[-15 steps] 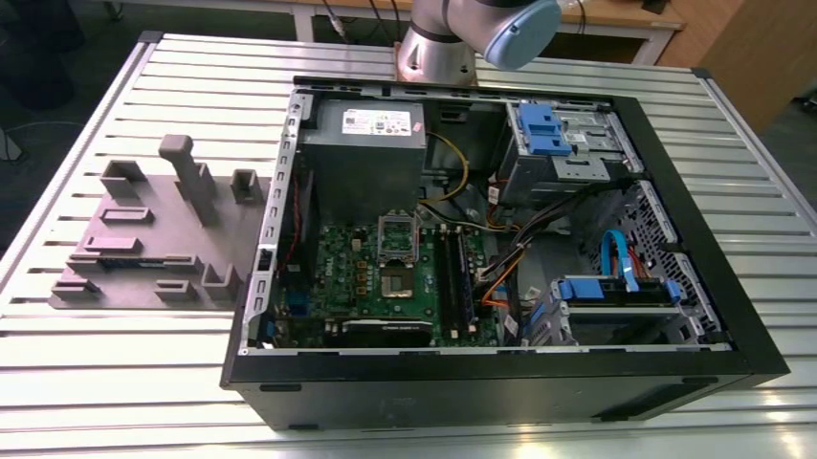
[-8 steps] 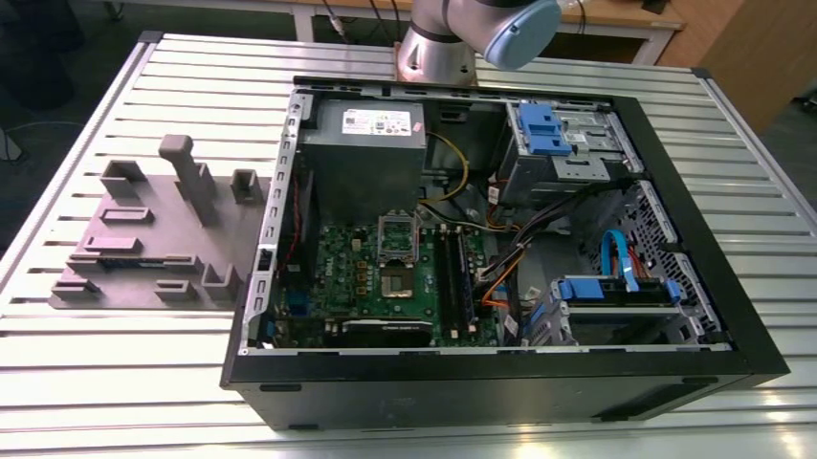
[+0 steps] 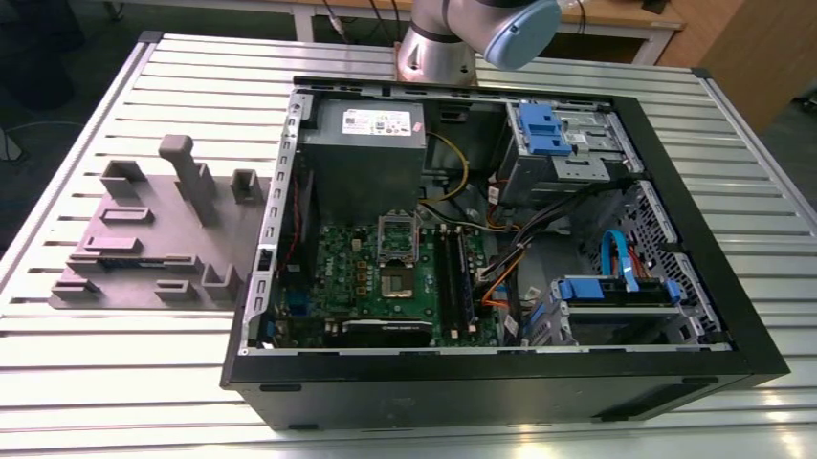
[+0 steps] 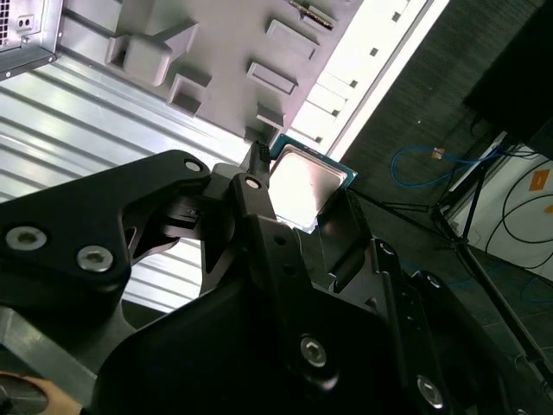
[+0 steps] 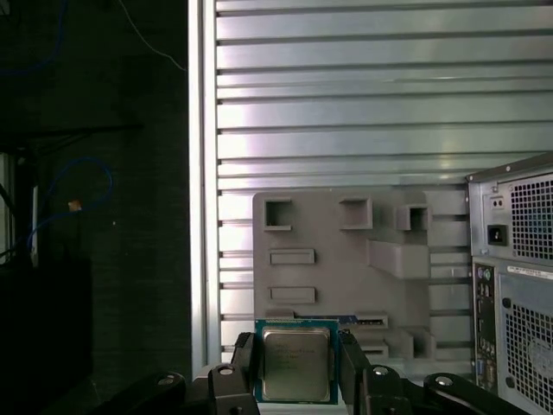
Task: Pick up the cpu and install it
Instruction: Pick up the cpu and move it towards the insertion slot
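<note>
On the worktop [image 3: 128, 382]: a ribbed metal surface that carries everything; the computer case stands at its middle.
Computer case [image 3: 485, 392]: black tower on its side, panel off, inside open to above; the landmark for all that follows.
Arm [image 3: 460, 38]: its grey column rises just beyond the case's far wall in the exterior view.
Grey tray [image 3: 141, 239]: a moulded parts holder lying just beside the case, to the exterior view's left of it and outside its wall.
Motherboard [image 3: 370, 277]: green, flat on the floor of the case, near the wall that faces the tray.
Socket frame [image 3: 397, 232]: silver rectangle on the motherboard, inside the case; nothing seated in it that I can make out.
Hand [image 5: 295, 372]: black fingers [image 5: 244, 363] closed to the chip's width, clamping it by two opposite edges, top face clear.
Cpu [image 5: 295, 363]: outside the case, over the far part of the tray from it, gripped in the hand; it looks lifted clear, though the gap cannot be judged.
Step in hand: judged as carrying, pick done, install not yet done.
Doing it well: hold the chip level, grip the edges only, match its orientation to the socket, come straight down with no sliding, since a tilt could bend contacts.
</note>
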